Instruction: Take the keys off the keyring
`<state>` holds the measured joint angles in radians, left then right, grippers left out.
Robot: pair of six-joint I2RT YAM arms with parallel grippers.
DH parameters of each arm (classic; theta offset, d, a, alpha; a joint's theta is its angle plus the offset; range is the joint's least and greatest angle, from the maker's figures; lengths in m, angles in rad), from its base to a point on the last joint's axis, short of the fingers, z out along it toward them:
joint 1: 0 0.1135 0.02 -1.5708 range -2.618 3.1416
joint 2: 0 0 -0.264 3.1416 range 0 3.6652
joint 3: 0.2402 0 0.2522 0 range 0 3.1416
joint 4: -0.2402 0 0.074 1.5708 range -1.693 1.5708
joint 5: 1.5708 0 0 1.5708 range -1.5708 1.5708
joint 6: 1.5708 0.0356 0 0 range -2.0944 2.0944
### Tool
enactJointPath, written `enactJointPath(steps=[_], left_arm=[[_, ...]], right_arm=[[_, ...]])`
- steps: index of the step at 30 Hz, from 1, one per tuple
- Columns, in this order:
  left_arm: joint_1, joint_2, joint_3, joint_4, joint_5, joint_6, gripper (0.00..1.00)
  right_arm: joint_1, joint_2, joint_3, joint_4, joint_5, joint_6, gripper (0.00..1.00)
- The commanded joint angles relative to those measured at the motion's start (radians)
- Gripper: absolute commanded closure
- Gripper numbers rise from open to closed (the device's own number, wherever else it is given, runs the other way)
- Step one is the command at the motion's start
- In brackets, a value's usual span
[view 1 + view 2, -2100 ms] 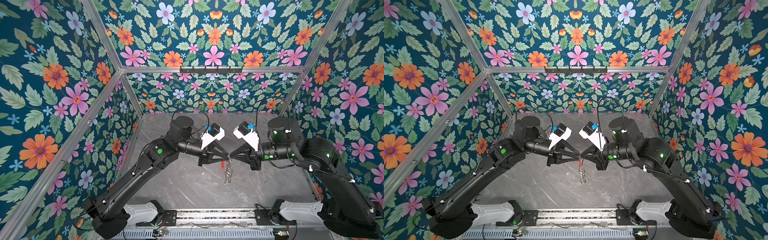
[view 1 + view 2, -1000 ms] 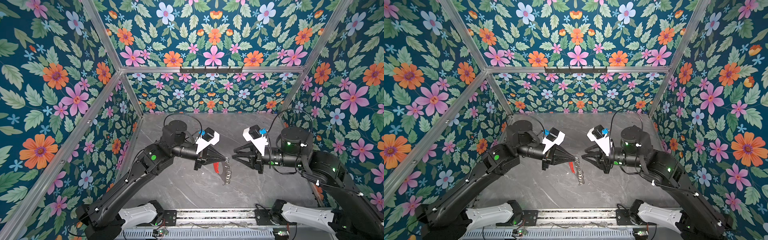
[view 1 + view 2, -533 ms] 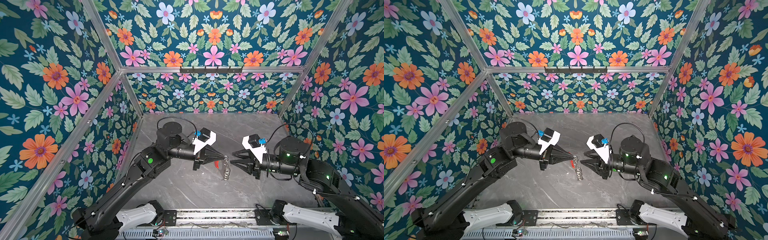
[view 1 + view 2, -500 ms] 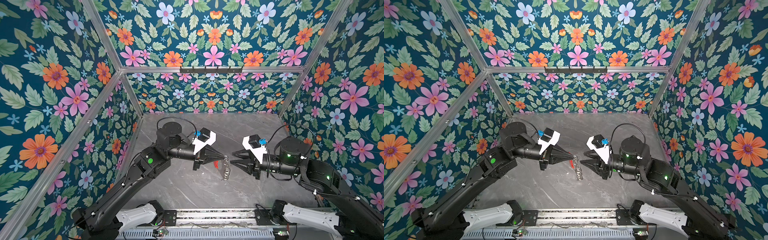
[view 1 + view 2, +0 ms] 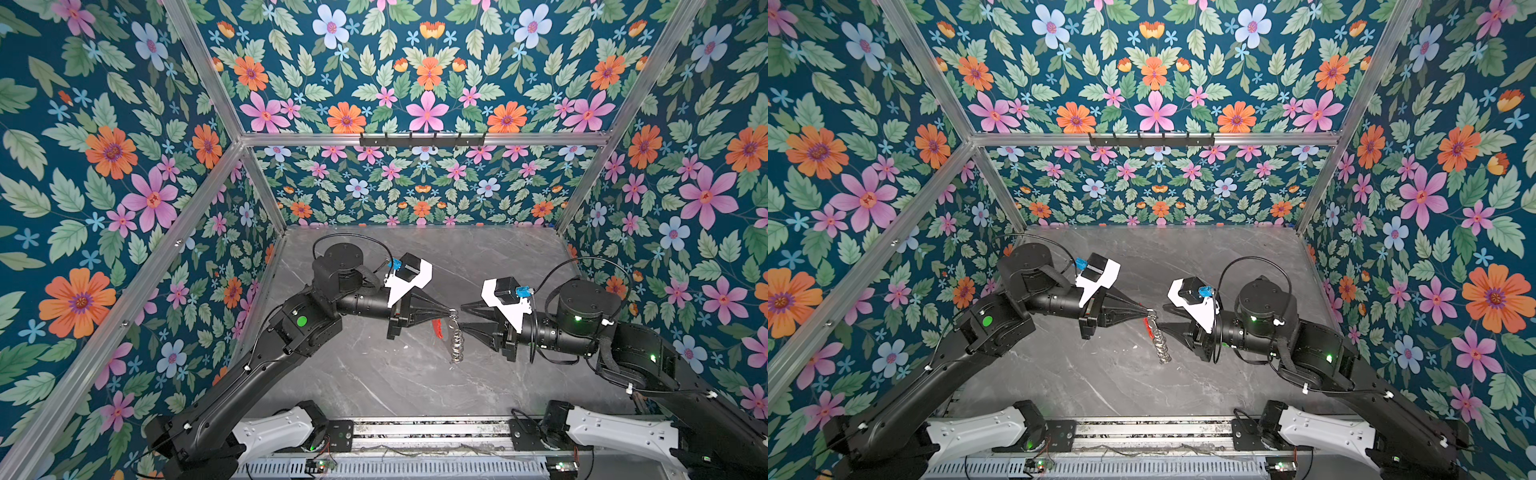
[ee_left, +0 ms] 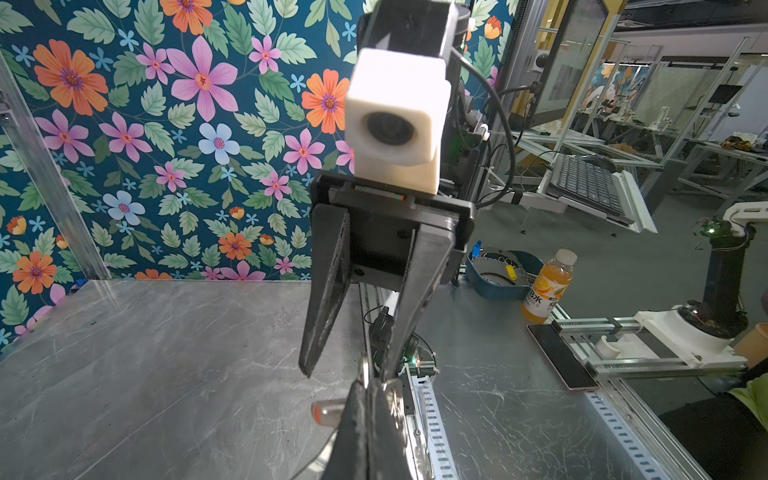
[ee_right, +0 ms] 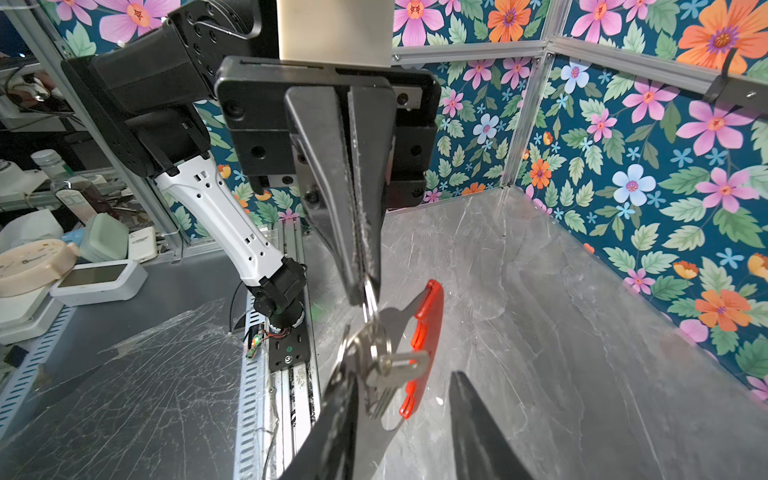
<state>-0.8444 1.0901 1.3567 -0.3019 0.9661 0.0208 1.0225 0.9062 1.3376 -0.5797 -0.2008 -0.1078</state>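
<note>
The keyring [image 5: 456,343] [image 5: 1162,345], a flat grey crescent plate with a red inner strip [image 7: 428,332] and a fringe of silver loops, hangs above the table. My left gripper [image 5: 452,311] [image 5: 1148,311] [image 6: 368,386] is shut on the loop at its top. A small silver key [image 7: 409,363] lies across the plate on a ring. My right gripper [image 5: 462,319] [image 5: 1163,318] [image 7: 401,415] stands open, facing the left one. The plate and key are between its fingers. In the right wrist view the plate rests against one finger [image 7: 332,419]; the other [image 7: 469,419] stands apart.
Floral walls close the grey marble table [image 5: 374,374] on three sides. A metal rail [image 5: 415,432] runs along the front edge. A black hook bar [image 5: 422,139] hangs on the back wall. Outside the cell stand an orange drink bottle [image 6: 548,286] and a blue bowl [image 6: 498,274].
My right gripper has stayed close to the hanging keyring and its jaws have spread a little. The left gripper has closed on the keyring.
</note>
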Motion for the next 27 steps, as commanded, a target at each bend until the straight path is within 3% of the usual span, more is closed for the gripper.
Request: enactJointPath(steps=[1, 6, 12, 27], left_arm=[[0.001, -0.001, 0.006, 0.039, 0.014, -0.009, 1.00], [0.001, 0.001, 0.009, 0.037, 0.017, -0.010, 1.00], [0.001, -0.002, 0.009, 0.033, 0.018, -0.010, 1.00], [0.000, -0.005, 0.013, 0.027, 0.004, -0.007, 1.00]], right_arm=[[0.033, 0.008, 0.006, 0.052, 0.072, -0.038, 0.62], [0.102, 0.032, 0.022, 0.052, 0.175, -0.092, 0.61], [0.110, 0.031, 0.031, 0.046, 0.225, -0.110, 0.61], [0.111, 0.039, 0.040, 0.017, 0.212, -0.112, 0.83]])
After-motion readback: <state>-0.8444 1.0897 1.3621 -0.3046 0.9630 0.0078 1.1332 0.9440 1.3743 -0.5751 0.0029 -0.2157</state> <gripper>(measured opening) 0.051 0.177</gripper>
